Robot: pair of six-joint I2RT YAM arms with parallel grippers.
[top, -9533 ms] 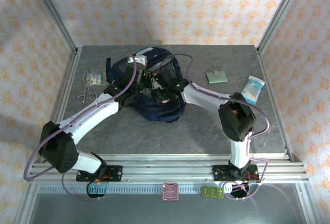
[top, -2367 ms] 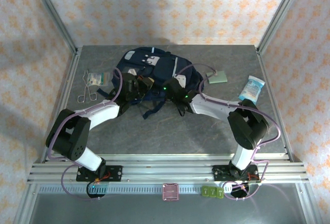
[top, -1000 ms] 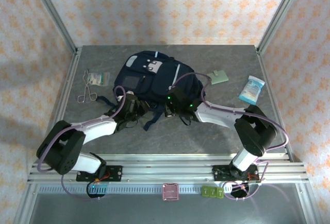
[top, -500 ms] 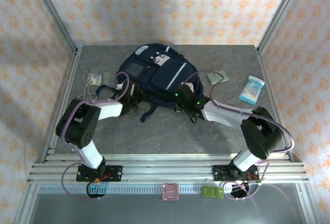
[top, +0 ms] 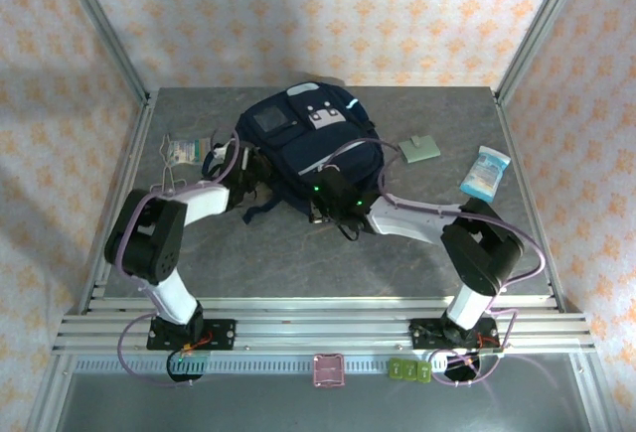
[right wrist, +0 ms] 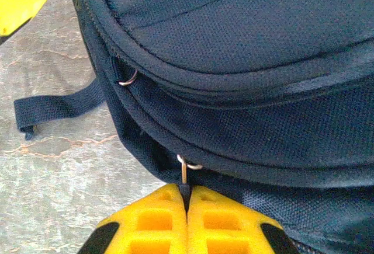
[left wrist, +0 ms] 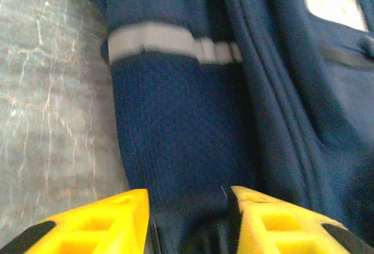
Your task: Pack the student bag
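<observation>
the student bag [top: 298, 144], crumpled and open at first, ended closed and face up. the left gripper [left wrist: 188, 207] swung farther out to its left side; the right gripper [right wrist: 187, 192] apparently slid leftward along its near seam.

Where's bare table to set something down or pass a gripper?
Free: the near middle between student bag and front rail; the far-right corner behind the green card. Crowded: left gripper and right gripper at the bag's near edge.

Green pad [top: 418, 147], blue packet [top: 485, 173]
</observation>
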